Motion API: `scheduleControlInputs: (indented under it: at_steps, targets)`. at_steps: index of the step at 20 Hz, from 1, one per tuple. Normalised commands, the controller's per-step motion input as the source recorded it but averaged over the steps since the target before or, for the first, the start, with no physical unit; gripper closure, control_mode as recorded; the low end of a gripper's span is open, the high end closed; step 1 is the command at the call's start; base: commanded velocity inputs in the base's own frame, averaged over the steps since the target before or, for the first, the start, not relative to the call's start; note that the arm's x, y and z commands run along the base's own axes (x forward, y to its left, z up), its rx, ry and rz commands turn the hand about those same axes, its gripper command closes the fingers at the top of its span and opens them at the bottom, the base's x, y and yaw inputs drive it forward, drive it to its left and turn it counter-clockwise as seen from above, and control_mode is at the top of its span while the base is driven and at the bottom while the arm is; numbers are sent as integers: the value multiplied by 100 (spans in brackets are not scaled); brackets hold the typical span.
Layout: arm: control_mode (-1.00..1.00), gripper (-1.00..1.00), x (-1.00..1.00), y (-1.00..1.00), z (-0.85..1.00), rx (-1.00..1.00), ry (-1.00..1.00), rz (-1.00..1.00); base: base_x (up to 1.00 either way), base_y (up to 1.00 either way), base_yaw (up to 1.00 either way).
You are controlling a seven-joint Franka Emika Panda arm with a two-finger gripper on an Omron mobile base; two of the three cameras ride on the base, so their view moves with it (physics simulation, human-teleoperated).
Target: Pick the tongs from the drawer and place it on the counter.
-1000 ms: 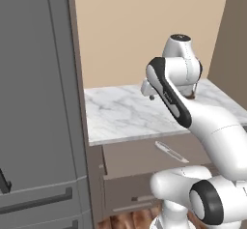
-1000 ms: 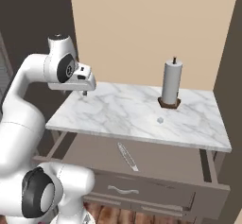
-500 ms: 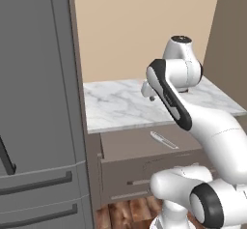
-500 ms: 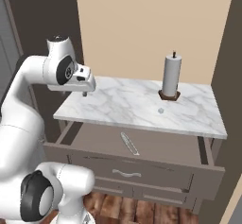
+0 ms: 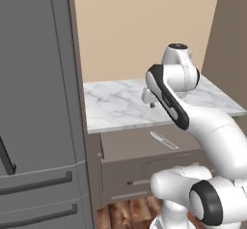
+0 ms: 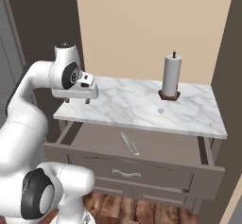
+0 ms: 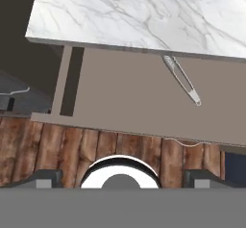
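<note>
Below the counter point(image 6: 142, 112) the drawer point(image 6: 156, 147) stands pulled out, its flat front with a slim bar handle point(image 6: 125, 173) facing the robot. On the drawer floor lie the tongs point(image 6: 129, 143), flat and alone, slanting from under the counter edge toward the drawer front; in the hand view the tongs point(image 7: 182, 78) run diagonally, their far end tucked just beneath the marble lip. Over the left part of the open drawer hangs the gripper point(image 6: 76, 100), its two dark tips pointing down, spread wide and holding nothing; it is well apart from the tongs and above the level of the slab. In the left base view the gripper point(image 5: 149, 103) sits beside the bent white arm, in front of the marble, with the tongs point(image 5: 163, 140) lower and to its right in the drawer. At the back right of the counter a paper-towel roll point(image 6: 171, 75) stands upright on a dark base. A dark grey fridge point(image 5: 38, 102) rises just left of the cabinet, and wooden floor point(image 7: 72, 150) shows below the drawer front.
</note>
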Motion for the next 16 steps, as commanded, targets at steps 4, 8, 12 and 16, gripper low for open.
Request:
scheduleControlInputs:
  at_steps: [4, 8, 12, 16]
  targets:
    - [-100, -100, 20, -16, -53, 0, 21, 0, 0, 0, 0]
    - [-100, -100, 2, -37, -63, 0, 18, 0, 0, 0, 0]
    - [-100, -100, 0, -38, -68, 0, 14, 0, 0, 0, 0]
    - [-100, -100, 4, -32, -74, 0, 14, 0, 0, 0, 0]
